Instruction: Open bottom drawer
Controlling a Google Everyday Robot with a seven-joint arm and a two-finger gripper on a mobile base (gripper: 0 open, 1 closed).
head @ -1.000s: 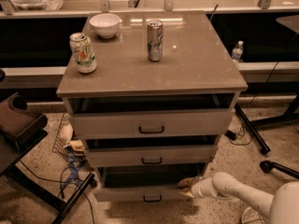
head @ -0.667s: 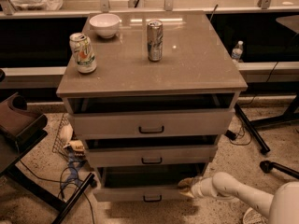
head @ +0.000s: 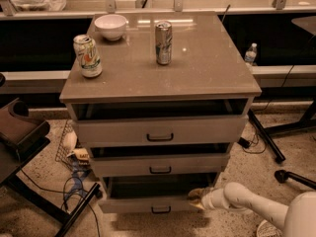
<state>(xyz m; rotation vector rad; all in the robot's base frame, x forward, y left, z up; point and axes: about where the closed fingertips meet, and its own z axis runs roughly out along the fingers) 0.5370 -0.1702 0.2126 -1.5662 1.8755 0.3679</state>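
At six o'clock, lowest of three: bottom drawer [head: 129, 205], front standing slightly out. At five o'clock, at its right upper edge: gripper [head: 196, 198]; open. Risks slipping off that edge. Pulling off-centre may rack and jam it.

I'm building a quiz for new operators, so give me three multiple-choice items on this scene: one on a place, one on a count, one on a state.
1. Where is the gripper? A at the right end of the bottom drawer; B high in the air; C out of sight.
2. How many cans are on the cabinet top? A one; B two; C four.
3. The cans are: A upright; B lying down; C stacked.
Answers: 1A, it sits low against that drawer's right end. 2B, two are visible. 3A, both stand on their bases.
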